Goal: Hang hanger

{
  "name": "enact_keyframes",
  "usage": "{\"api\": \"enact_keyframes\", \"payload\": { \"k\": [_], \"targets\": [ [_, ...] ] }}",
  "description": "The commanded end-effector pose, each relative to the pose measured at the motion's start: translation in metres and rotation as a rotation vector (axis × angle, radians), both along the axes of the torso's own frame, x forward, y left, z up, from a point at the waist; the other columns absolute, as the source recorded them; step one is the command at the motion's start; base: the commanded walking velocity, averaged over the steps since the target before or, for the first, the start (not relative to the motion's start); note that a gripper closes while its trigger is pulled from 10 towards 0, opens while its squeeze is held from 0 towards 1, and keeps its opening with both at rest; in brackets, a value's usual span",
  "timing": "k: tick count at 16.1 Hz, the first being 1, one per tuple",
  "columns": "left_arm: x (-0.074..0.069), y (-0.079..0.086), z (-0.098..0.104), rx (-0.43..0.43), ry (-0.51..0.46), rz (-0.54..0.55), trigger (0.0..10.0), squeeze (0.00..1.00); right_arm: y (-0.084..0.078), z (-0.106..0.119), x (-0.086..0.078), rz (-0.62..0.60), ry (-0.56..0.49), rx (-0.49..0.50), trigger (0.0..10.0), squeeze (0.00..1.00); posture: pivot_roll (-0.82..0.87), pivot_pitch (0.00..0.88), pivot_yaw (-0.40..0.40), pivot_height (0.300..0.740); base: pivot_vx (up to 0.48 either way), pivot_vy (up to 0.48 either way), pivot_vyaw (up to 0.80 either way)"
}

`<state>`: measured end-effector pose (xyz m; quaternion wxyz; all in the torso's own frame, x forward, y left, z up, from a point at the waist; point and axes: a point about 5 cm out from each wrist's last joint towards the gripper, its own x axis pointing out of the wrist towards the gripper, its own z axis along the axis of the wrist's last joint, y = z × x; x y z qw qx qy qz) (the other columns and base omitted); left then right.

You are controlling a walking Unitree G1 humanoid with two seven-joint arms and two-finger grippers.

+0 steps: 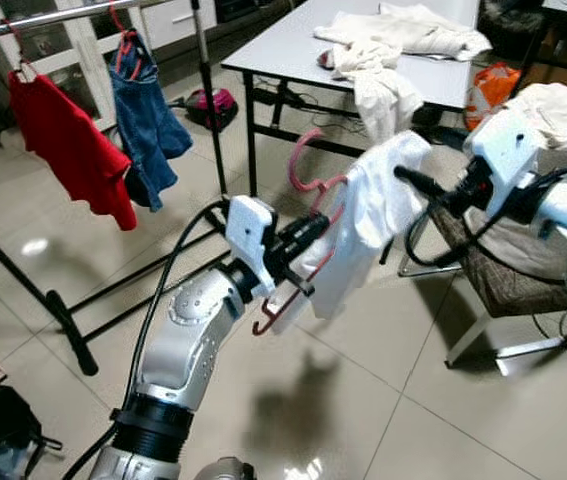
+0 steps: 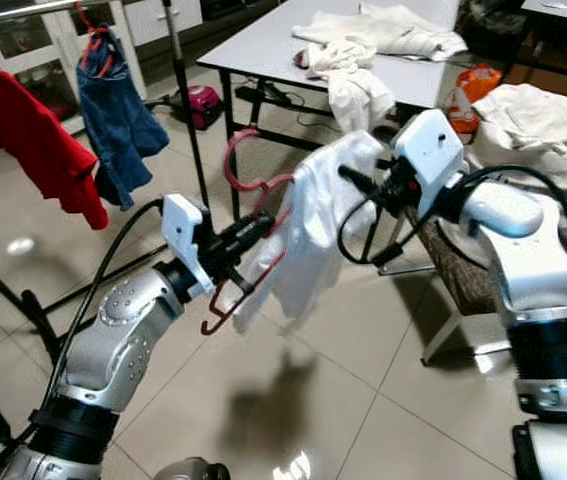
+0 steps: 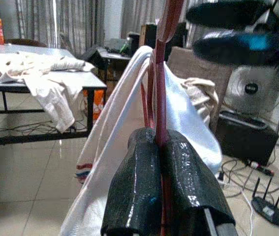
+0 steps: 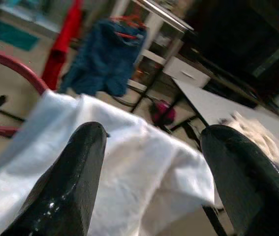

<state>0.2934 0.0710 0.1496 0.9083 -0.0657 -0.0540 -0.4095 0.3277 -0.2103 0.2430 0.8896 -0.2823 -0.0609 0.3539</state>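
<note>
- My left gripper point(image 1: 313, 228) is clamped tight on the hanger point(image 1: 308, 185); in my left wrist view both glossy black fingers point(image 3: 137, 187) press together with the thin red bar squeezed between them.
- That hanger is pinkish-red wire-like plastic, hook curling upward, held in mid-air in front of me, well apart from the rail point(image 1: 53, 20).
- A white shirt point(image 1: 368, 225) drapes over it, soft and creased, hanging down below my fingers.
- My right gripper point(image 2: 348, 180) sits right at the shirt's upper edge, fingers spread apart; the right wrist view shows two blunt black fingertips point(image 4: 75, 172) wide open with white cloth bunched between them, though I can't tell if they touch it.
- From the left wrist view I catch a striped hem low on the shirt, plus a fan point(image 3: 250, 88) and a router point(image 3: 272, 206) on the floor behind.
- The head views give me the metal rail at upper left with a red shirt point(image 1: 68, 145) and blue jeans shorts point(image 1: 143, 120) hanging from it.
- A grey table point(image 1: 293, 50) behind carries a heap of pale laundry point(image 1: 393, 45); a chair point(image 1: 503, 280) to my right holds more.
- Shiny beige floor tiles point(image 1: 363, 400) below, catching glare.
</note>
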Motion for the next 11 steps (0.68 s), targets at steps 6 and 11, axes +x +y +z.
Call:
{"api": "enact_keyframes", "payload": {
  "k": [6,11],
  "targets": [
    [-0.007,-0.001,0.002,0.053,-0.041,-0.133,10.0,0.00,-0.007,0.016,0.010,0.114,-0.063,-0.269,10.0,0.00,-0.09,0.000,0.038,0.740,0.000,0.000,0.00],
    [-0.006,0.001,0.007,0.062,-0.064,-0.161,10.0,0.00,-0.005,0.001,0.013,0.202,0.002,-0.372,10.0,0.00,-0.08,0.000,0.028,0.740,0.000,0.000,0.00]
  ]
}}
